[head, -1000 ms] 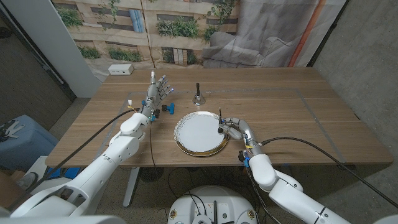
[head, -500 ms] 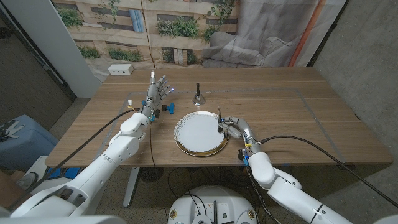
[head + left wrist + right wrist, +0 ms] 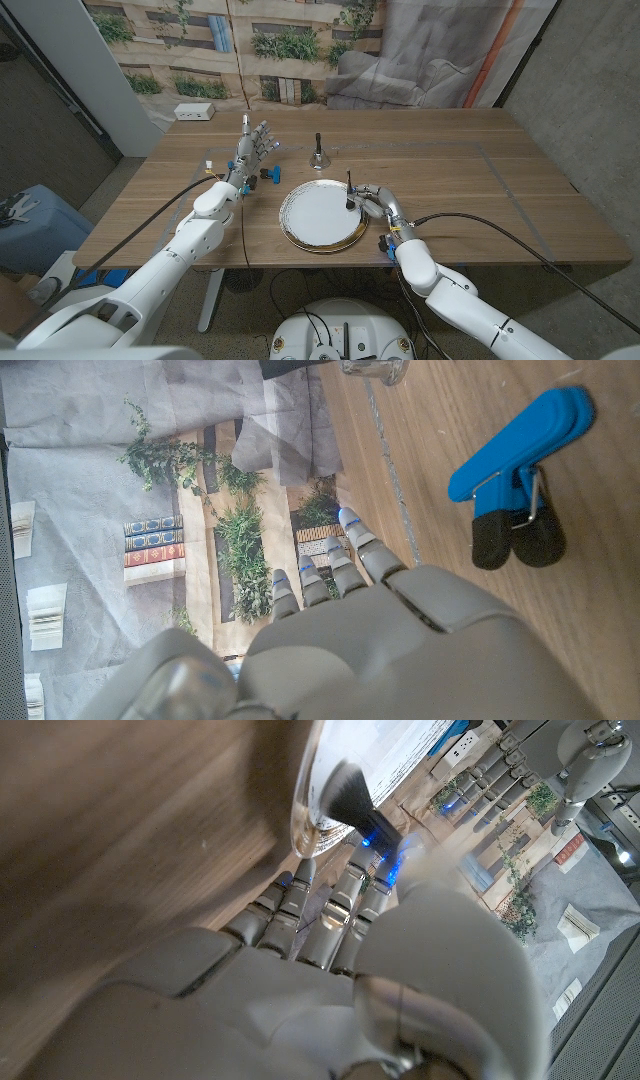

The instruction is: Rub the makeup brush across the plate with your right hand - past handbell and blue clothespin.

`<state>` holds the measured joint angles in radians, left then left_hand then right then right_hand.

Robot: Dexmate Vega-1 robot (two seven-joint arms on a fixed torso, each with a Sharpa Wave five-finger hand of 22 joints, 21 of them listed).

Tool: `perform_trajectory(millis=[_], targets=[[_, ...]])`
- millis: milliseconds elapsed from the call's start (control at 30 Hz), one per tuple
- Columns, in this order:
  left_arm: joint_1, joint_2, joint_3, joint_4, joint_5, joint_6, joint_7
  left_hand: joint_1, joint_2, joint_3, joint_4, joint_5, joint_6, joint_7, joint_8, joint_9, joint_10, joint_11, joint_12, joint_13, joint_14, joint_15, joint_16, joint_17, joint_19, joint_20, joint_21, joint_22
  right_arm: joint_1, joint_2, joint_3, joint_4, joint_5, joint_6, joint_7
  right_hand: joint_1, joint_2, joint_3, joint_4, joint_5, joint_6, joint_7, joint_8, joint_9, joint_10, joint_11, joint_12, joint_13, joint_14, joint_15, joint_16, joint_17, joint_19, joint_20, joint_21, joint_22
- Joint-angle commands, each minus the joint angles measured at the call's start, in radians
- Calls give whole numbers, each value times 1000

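A round white plate (image 3: 320, 215) with a gold rim lies at the table's middle front. My right hand (image 3: 374, 205) grips the black makeup brush (image 3: 350, 191) upright at the plate's right rim, its bristles (image 3: 338, 802) down on the plate (image 3: 372, 750). The small handbell (image 3: 318, 156) stands behind the plate. A blue clothespin (image 3: 268, 175) lies left of the bell, and close up the blue clothespin (image 3: 521, 460) lies on the wood. My left hand (image 3: 250, 150) is raised beside the clothespin, fingers apart, holding nothing.
A white power strip (image 3: 195, 112) lies at the far left corner of the table (image 3: 470, 180). A cable runs from each arm over the table's front. Bare wood stretches to the right of the plate.
My right hand has shifted slightly left with the brush, bringing the bristles further onto the plate's right edge. The left hand has stayed in place.
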<state>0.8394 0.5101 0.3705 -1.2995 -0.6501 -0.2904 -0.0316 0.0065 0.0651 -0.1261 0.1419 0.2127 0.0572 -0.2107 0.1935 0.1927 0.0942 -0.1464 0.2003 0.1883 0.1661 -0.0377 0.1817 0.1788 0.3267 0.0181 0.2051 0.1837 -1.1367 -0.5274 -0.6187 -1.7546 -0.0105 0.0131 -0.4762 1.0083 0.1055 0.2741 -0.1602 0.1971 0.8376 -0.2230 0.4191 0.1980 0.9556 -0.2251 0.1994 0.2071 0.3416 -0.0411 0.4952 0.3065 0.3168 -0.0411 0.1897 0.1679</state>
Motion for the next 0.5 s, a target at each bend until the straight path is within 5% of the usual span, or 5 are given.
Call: perform_trajectory(millis=[33,500], targets=[[0,0,0,0,0,0,0,-1,15,-2,7,3,-2,-10,3,2,0,-10,8,3,7,-14,3,2,7,1,4,5,35,13,-11,42,5,22,19,-2,8,-3,3,2,10,0,-3,4,0,2,3,2,9,-140,-1,0,-1,-17,4,2],[0,0,0,0,0,0,0,-1,15,-2,7,3,-1,-10,4,2,-1,-11,7,3,7,-14,3,2,7,1,4,5,60,32,-18,87,9,56,26,-2,9,-3,2,3,11,0,-4,4,-1,2,2,1,9,-141,-1,-1,-1,-17,4,2]])
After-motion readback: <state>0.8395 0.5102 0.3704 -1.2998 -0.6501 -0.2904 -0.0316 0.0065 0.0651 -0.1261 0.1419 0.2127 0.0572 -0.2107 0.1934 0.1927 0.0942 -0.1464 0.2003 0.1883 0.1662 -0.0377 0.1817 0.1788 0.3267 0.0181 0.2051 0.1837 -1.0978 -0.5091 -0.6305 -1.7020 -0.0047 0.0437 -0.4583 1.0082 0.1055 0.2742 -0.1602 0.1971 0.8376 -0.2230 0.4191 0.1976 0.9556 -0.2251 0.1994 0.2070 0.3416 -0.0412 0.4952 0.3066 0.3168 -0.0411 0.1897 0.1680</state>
